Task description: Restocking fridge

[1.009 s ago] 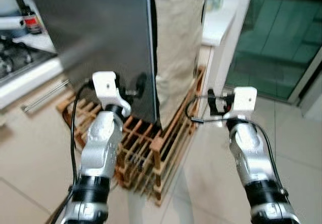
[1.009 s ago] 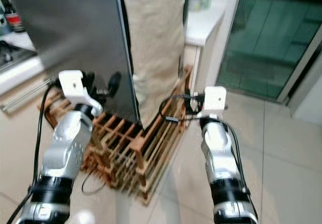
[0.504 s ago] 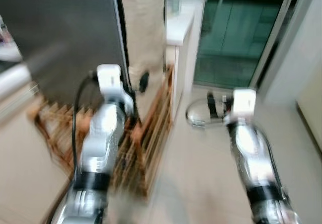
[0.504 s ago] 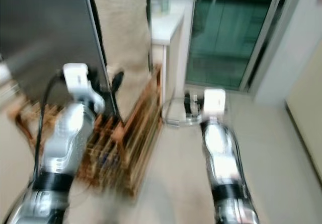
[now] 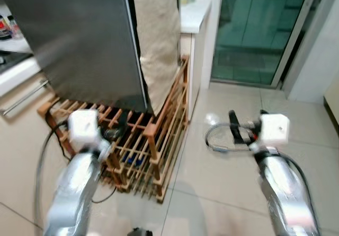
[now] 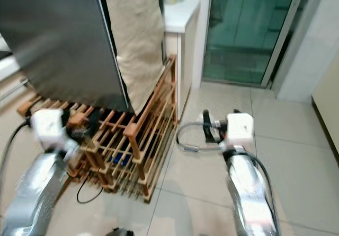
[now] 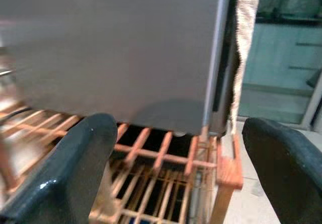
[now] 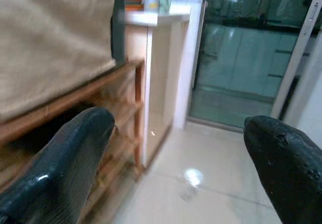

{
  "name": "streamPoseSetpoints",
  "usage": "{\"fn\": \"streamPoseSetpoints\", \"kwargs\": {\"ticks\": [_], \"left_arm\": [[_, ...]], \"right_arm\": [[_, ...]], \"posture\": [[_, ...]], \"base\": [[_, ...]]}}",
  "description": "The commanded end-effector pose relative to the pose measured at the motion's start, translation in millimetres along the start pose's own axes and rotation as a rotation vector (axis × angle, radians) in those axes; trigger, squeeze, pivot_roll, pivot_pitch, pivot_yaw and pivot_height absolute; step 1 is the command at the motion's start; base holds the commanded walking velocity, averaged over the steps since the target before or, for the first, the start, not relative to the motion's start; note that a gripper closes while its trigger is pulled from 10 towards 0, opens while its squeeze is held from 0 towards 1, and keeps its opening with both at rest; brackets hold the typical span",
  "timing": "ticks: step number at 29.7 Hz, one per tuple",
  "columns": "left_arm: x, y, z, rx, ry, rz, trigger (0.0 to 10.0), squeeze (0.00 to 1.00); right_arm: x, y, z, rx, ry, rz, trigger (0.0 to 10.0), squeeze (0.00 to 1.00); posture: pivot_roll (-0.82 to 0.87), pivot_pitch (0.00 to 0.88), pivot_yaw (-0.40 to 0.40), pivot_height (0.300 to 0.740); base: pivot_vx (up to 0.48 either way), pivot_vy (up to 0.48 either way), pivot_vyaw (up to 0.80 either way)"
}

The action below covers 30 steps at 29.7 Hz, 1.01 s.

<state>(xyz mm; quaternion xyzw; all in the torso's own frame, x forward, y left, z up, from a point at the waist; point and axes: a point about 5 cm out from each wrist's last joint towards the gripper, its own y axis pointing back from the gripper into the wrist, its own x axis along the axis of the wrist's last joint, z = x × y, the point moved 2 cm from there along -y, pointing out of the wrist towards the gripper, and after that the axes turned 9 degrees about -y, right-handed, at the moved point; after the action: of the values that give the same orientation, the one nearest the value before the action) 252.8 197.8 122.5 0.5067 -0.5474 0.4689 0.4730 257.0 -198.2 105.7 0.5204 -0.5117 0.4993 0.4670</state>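
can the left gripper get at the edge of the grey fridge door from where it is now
Probably yes. The left gripper is open and faces the grey fridge door with nothing between them. The wooden rack sits below the door, and the beige cloth hangs just beyond its edge.

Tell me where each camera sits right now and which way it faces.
Left eye, right eye: on the head, looking down and forward at the wooden rack, fridge door, tiled floor; both silver arms show.
Left wrist: behind the left pincer, facing the fridge door's lower edge and the rack; both fingers frame it.
Right wrist: behind the right pincer, facing the glass door and white counter.
Shared: both wrist views catch the rack and beige cloth.
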Motion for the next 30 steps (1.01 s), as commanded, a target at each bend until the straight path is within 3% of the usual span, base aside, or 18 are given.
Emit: {"fn": "streamPoseSetpoints", "kwargs": {"ticks": [1,3,6,10,16,22,30], "left_arm": [[24,-9.6,5.0,0.005,0.002,0.066,10.0,0.0],[38,-22.4,19.1,-0.037,0.039,0.109,10.0,0.0],[46,-33.4,32.0,-0.084,0.029,0.129,10.0,0.0],[49,-34.8,36.1,-0.106,0.074,0.137,10.0,0.0],[51,-37.5,40.2,-0.118,0.055,0.126,10.0,0.0],[48,-40.3,39.0,-0.1,0.059,0.096,10.0,0.0],[47,-43.4,41.6,-0.095,0.075,0.087,10.0,0.0]], "right_arm": [[14,-0.8,-3.7,0.023,0.01,0.053,10.0,0.0],[12,-9.5,-6.9,0.014,-0.009,0.046,10.0,0.0],[16,-22.1,-11.6,0.012,-0.023,0.06,10.0,0.0],[28,-30.1,-12.6,0.013,-0.031,0.091,10.0,0.0],[33,-34.2,-17.3,0.024,-0.042,0.101,10.0,0.0],[33,-34.1,-21.2,0.035,-0.044,0.099,10.0,0.0],[33,-36.1,-24.1,0.052,-0.049,0.088,10.0,0.0]], "posture": [[-0.14,0.0,0.057,0.68],[-0.14,0.0,0.052,0.68],[-0.15,0.0,0.054,0.68],[-0.15,0.0,0.061,0.68],[-0.15,0.0,0.07,0.703],[-0.15,0.0,0.07,0.74],[-0.16,0.0,0.071,0.74]], "base": [[0.0,0.0,0.0],[0.0,0.0,0.0],[0.32,0.0,0.0],[0.48,0.0,0.0],[0.476,0.0,0.0],[0.0,0.0,0.0],[0.0,0.0,0.0]]}}
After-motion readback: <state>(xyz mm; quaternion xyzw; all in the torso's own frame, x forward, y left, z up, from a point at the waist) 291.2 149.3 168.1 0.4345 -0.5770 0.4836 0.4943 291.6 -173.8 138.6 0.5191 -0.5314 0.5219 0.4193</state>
